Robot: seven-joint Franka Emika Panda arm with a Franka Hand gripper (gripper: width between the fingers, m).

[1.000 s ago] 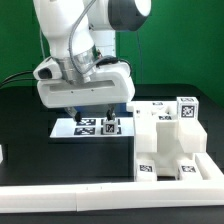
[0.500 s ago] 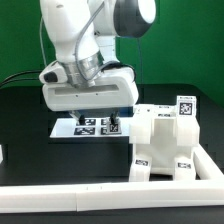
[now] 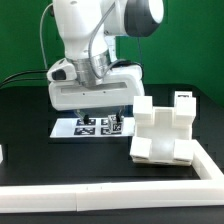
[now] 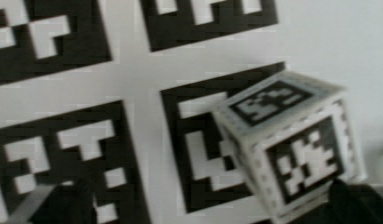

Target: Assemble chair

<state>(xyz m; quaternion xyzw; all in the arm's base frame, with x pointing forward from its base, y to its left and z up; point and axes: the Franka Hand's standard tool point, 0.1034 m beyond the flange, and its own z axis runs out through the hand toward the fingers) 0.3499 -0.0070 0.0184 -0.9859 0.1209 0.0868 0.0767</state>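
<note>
Exterior view showed the white chair assembly (image 3: pixel 164 135) lying tilted on the table (image 3: pixel 30 125), at about four o'clock from my gripper (image 3: pixel 108 122). It looked rigid, light and smooth-faced, so I judged its flat sides the best hold, with slipping the risk. A small tagged post (image 4: pixel 291 135) stood on the marker board (image 3: pixel 72 128), just beside my gripper in the wrist view. My gripper was spread open.
</note>
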